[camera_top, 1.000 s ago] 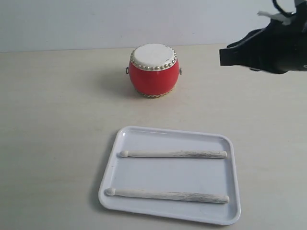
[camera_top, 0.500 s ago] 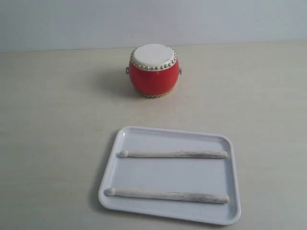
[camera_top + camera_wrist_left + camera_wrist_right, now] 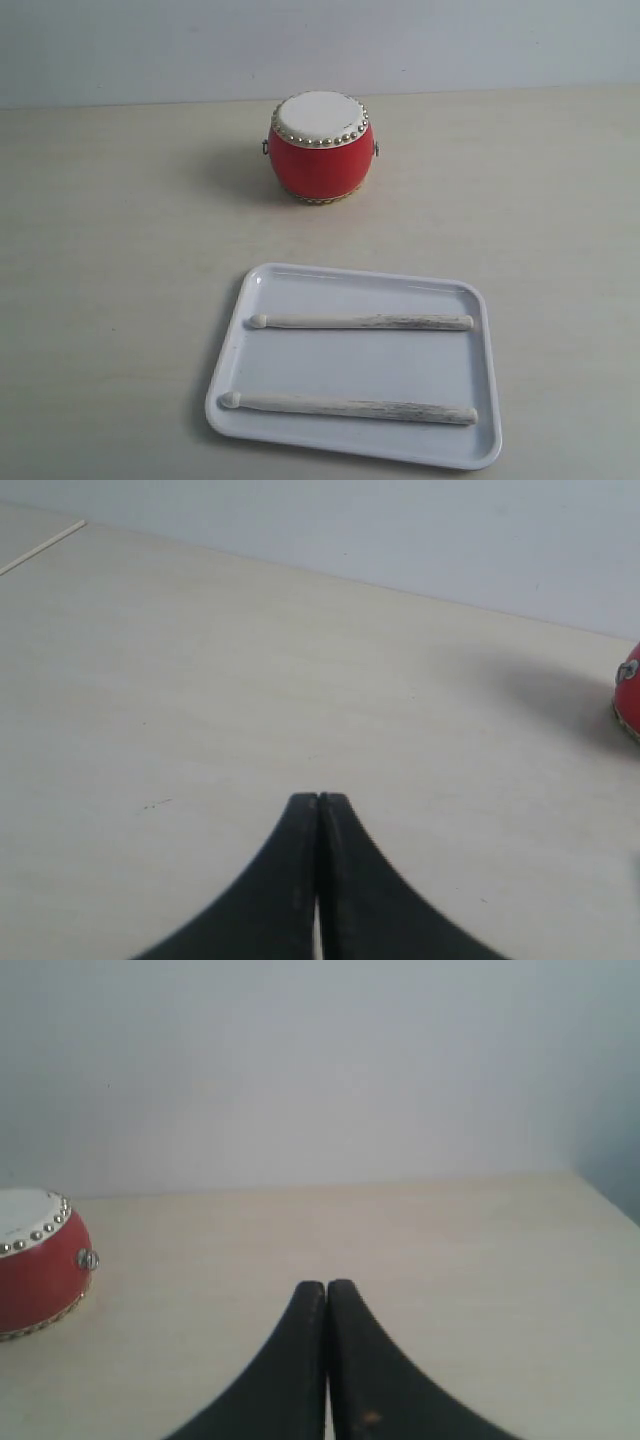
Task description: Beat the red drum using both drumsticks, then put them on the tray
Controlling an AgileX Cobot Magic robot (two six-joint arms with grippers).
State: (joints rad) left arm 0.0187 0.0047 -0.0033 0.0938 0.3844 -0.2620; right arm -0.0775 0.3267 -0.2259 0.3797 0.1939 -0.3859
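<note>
The red drum (image 3: 320, 148) with its cream skin and brass studs stands upright at the back middle of the table. In front of it lies the white tray (image 3: 485, 400). Two pale drumsticks rest flat in the tray, one toward the drum (image 3: 360, 322) and one toward the front (image 3: 350, 408), tips pointing left. Neither arm shows in the exterior view. My left gripper (image 3: 318, 798) is shut and empty above bare tabletop, with a sliver of the drum (image 3: 630, 690) at the frame's edge. My right gripper (image 3: 326, 1285) is shut and empty too, the drum (image 3: 40, 1265) off to its side.
A pale wooden tabletop (image 3: 110, 300) runs back to a light wall (image 3: 150, 50). A thin seam or table edge (image 3: 40, 548) shows in a corner of the left wrist view.
A second ago the right arm's dark body hung at the upper right of the exterior view; it has since withdrawn out of frame. Drum, tray and sticks have not moved.
</note>
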